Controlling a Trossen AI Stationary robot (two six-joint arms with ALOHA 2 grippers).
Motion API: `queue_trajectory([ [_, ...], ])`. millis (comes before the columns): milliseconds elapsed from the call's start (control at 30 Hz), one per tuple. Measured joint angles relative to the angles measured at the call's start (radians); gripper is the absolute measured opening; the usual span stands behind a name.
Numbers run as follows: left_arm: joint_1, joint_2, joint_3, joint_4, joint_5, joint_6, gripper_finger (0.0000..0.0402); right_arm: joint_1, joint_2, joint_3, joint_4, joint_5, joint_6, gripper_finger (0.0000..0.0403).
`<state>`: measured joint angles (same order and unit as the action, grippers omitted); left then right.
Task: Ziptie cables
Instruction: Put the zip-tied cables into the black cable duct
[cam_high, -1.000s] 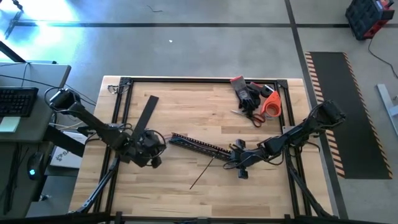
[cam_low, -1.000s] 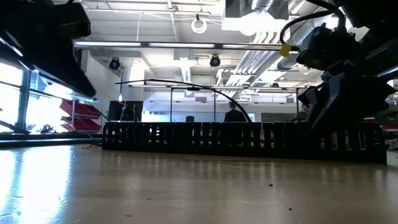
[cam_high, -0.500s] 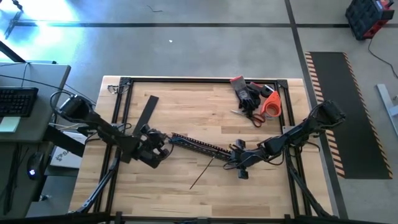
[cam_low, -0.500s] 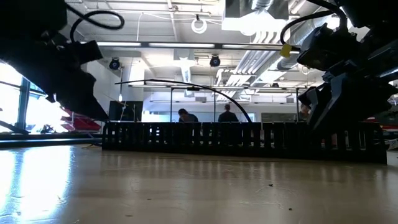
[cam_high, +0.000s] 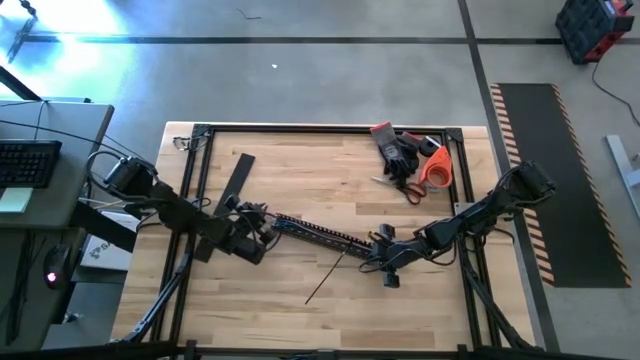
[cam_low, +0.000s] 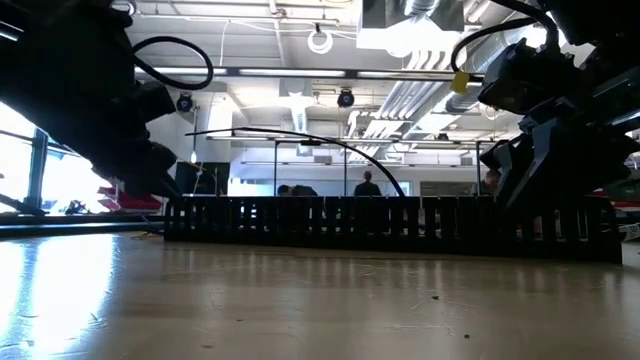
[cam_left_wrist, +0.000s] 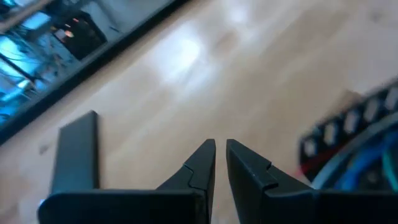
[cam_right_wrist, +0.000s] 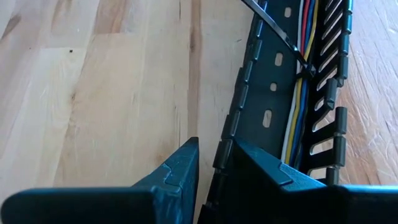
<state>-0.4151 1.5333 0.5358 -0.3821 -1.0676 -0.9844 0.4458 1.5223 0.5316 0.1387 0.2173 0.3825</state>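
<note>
A black comb-toothed slotted duct (cam_high: 325, 237) lies slantwise across the table's middle. The cables (cam_right_wrist: 297, 93), white, yellow, blue and red wires, run inside its channel; they also show at its left end (cam_left_wrist: 367, 158). A thin black zip tie (cam_right_wrist: 273, 31) crosses the channel, and its long tail arches up in the air from the duct. My right gripper (cam_high: 385, 258) is shut on the duct's right end. My left gripper (cam_high: 262, 226) hovers just beside the duct's left end, fingers (cam_left_wrist: 199, 165) shut to a narrow slit, touching nothing. My right gripper pinches the duct's side wall (cam_right_wrist: 225, 152) at its right end. One finger (cam_right_wrist: 180, 168) is outside the wall and the other (cam_right_wrist: 261, 168) is inside the channel. The fingers point along the duct. The duct lies flat on the table.
A flat black strip (cam_high: 235, 185) lies on the wood far-left of the duct. Dark gloves (cam_high: 395, 150), an orange tape roll (cam_high: 437, 168) and scissors (cam_high: 405, 188) sit in the far right corner. Black frame rails (cam_high: 190, 190) border the table. People move in the room behind (cam_low: 368, 185).
My left gripper has moved toward the table's far edge, coming up to the duct's left end. The right gripper and the duct have kept still.
</note>
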Motion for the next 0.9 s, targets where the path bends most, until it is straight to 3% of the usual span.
queue_trajectory([
  [167, 0.042, 0.0, 0.0, 0.003, -0.064, 0.004, 0.0023, 0.0, 0.0, 0.0, 0.0, 0.0, 0.001, 0.0083],
  [633, 0.167, 0.003, 0.0, 0.007, -0.01, 0.063, 0.0023, 0.0, 0.0, 0.0, 0.0, 0.0, 0.001, 0.0083],
  [900, 0.2, 0.088, 0.0, 0.019, 0.116, 0.099, 0.0023, 0.0, 0.0, 0.0, 0.0, -0.008, 0.002, 0.0083],
])
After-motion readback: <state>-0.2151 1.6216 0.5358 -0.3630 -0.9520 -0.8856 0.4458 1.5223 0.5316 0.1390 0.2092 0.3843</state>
